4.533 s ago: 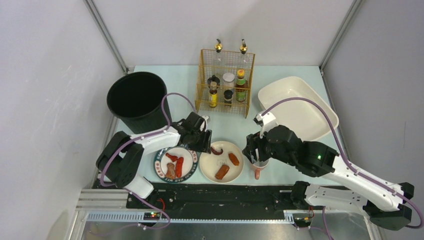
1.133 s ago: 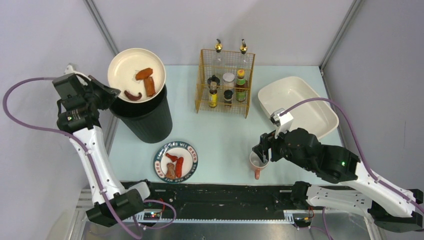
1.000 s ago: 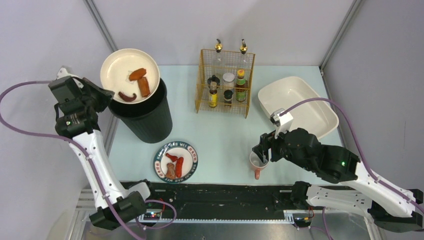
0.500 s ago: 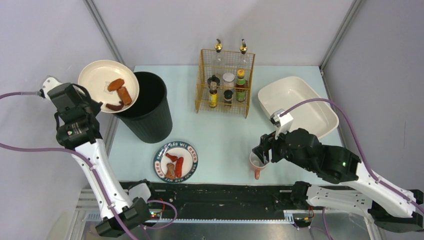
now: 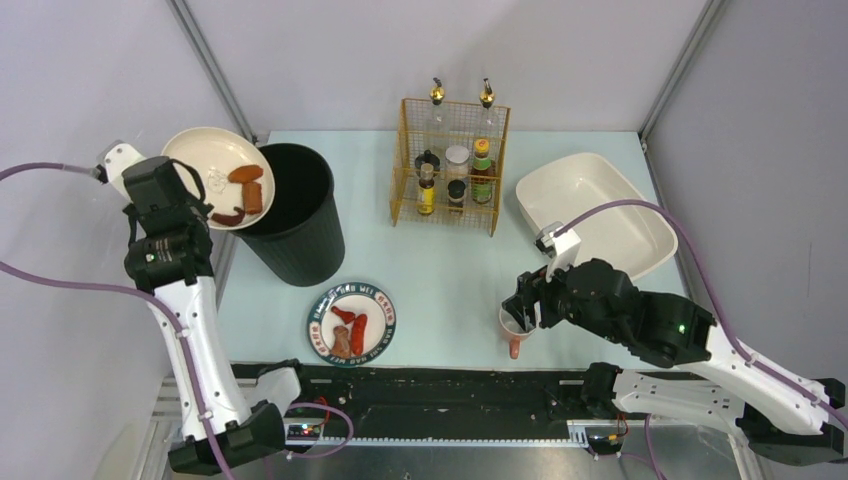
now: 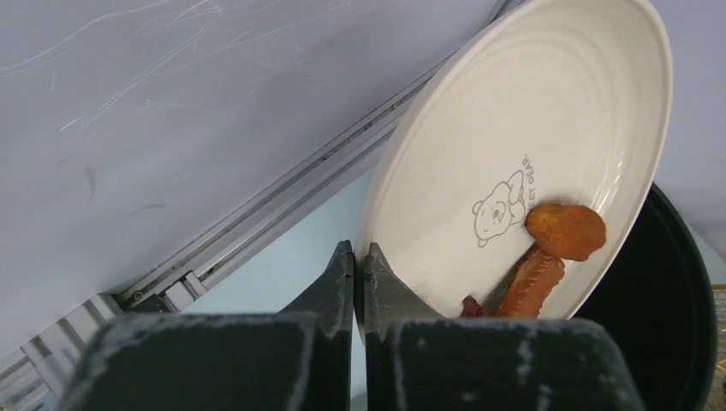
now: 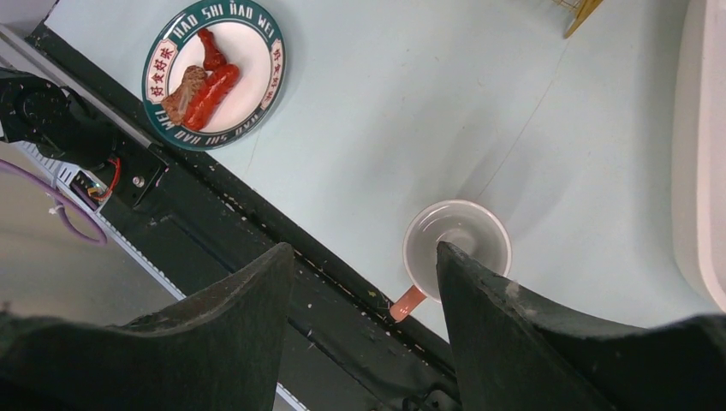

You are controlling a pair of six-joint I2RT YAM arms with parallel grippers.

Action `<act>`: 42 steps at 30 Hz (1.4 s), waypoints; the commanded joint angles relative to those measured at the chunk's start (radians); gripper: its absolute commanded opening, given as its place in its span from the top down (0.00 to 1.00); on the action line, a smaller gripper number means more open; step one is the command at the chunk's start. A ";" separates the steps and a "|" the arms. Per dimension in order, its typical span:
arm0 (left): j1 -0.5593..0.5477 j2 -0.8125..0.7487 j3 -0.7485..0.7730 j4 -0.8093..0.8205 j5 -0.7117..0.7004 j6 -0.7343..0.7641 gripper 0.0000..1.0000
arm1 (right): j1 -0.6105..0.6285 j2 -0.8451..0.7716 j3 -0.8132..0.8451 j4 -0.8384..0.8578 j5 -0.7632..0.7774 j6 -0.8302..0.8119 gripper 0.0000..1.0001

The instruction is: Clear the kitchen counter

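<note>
My left gripper (image 6: 360,253) is shut on the rim of a cream plate (image 6: 531,111) and holds it raised and tilted at the left rim of the black bin (image 5: 290,215). An orange piece (image 6: 565,231) and a sausage (image 6: 531,278) lie against the plate's low edge, toward the bin. My right gripper (image 7: 366,257) hangs open above a pink mug (image 7: 458,248) that stands on the kitchen counter (image 5: 450,270) near its front edge; nothing is between the fingers. A green-rimmed plate (image 5: 351,323) with sausages sits front left on the counter.
A yellow wire rack (image 5: 452,165) with several bottles stands at the back centre. A white oval tub (image 5: 595,215) lies at the back right. The black rail (image 5: 430,385) runs along the front edge, just under the mug's handle.
The left arm lifted the cream plate off the counter to the bin, then swung it left from over the bin's mouth and tilted it. The right gripper stays over the mug.
</note>
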 commanded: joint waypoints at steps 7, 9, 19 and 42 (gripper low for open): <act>-0.246 0.053 0.097 0.090 -0.387 0.098 1.00 | 0.005 -0.047 -0.030 0.029 -0.017 0.025 0.34; -0.300 0.064 0.111 0.096 -0.461 0.119 1.00 | 0.003 -0.051 -0.033 0.028 -0.014 0.025 0.34; -0.585 0.107 0.125 0.168 -0.795 0.275 1.00 | 0.004 -0.054 -0.041 0.038 -0.016 0.023 0.34; -0.818 0.214 -0.017 0.624 -1.139 0.821 1.00 | 0.004 -0.081 -0.063 0.032 -0.023 0.044 0.34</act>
